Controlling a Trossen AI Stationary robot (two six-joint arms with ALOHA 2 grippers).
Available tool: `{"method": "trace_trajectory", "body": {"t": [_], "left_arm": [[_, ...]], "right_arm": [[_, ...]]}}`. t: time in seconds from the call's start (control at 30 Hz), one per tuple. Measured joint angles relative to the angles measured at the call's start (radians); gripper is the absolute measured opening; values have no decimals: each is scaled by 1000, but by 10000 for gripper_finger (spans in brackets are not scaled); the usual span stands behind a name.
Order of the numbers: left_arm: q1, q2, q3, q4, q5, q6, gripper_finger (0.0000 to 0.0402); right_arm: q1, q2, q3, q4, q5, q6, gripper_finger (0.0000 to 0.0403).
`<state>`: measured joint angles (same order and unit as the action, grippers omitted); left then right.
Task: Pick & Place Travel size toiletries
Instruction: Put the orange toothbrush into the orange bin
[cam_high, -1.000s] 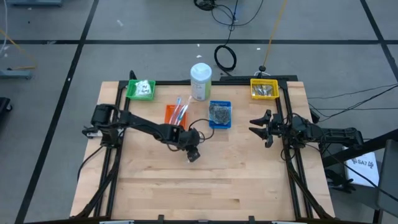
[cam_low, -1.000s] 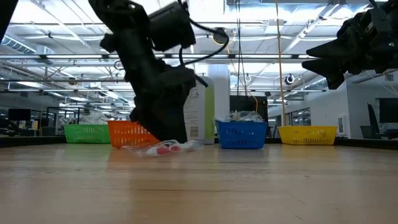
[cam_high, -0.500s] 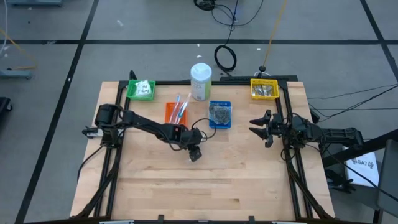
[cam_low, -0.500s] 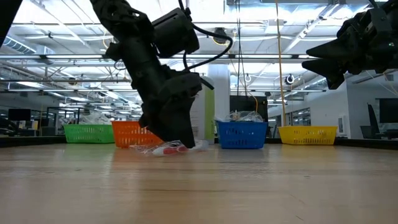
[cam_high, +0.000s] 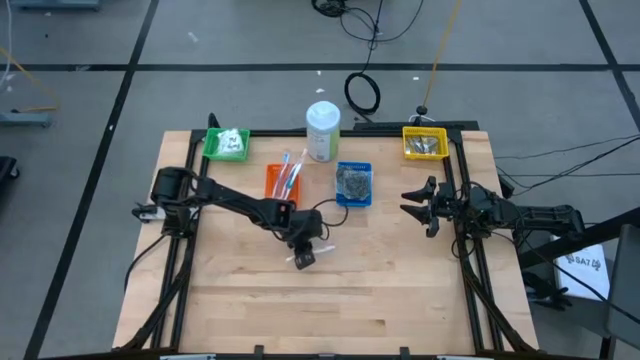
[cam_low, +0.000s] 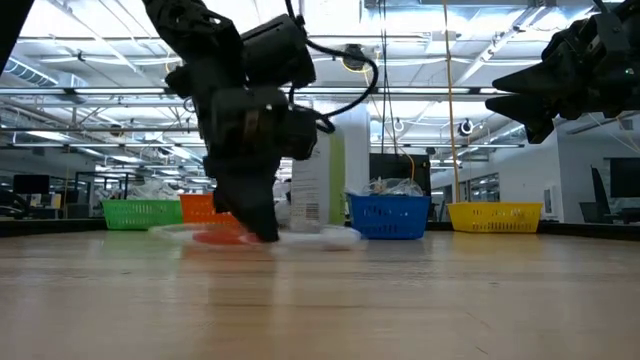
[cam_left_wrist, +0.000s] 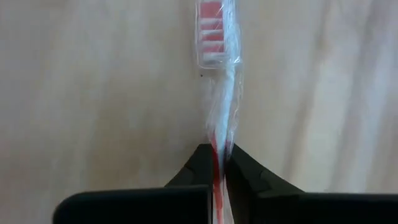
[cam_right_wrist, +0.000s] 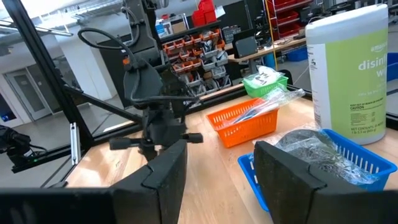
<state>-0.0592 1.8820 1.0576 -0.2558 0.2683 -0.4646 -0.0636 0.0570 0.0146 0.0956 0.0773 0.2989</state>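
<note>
Your left gripper (cam_left_wrist: 221, 163) was down at the table (cam_high: 400, 290), its fingers pinched tight on a clear-wrapped toothbrush (cam_left_wrist: 219, 74). The red-and-white brush lay flat on the wood, its head extending straight out ahead of the fingertips. Behind that gripper stood the orange tray (cam_high: 281, 183), blue tray (cam_high: 354, 184) and white bottle (cam_high: 323, 130). Your right gripper (cam_high: 418, 207) hung raised at the table's right side, fingers spread, holding nothing.

Overhead view: the left gripper (cam_high: 303, 256) is low over mid-table on a wrapped toothbrush (cam_high: 314, 247). The right gripper (cam_high: 416, 206) waits near the table's right edge, below the yellow basket (cam_high: 424, 143).
</note>
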Motion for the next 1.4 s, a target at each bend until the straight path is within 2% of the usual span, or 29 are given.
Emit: {"method": "trace_trajectory", "body": {"t": [0.2, 0.37, 0.53, 0.73, 0.97, 1.2, 1.4], "left_arm": [[-14, -92, -1, 19, 13, 69, 17], [-51, -210, 0, 49, -78, 169, 9], [-69, -347, 0, 55, -323, 230, 7], [-44, -496, -54, 73, -635, 202, 8], [57, -608, -226, 158, -836, 110, 8], [198, -613, -431, 479, -846, 89, 10], [262, -605, -529, 557, -837, 77, 8]], "right_arm": [[0, 0, 0, -2, 0, 0, 174], [0, 0, 0, -1, 0, 0, 176], [0, 0, 0, -1, 0, 0, 177], [0, 0, 0, -1, 0, 0, 174], [0, 0, 0, -1, 0, 0, 178], [0, 0, 0, 0, 0, 0, 174], [0, 0, 0, -1, 0, 0, 178]]}}
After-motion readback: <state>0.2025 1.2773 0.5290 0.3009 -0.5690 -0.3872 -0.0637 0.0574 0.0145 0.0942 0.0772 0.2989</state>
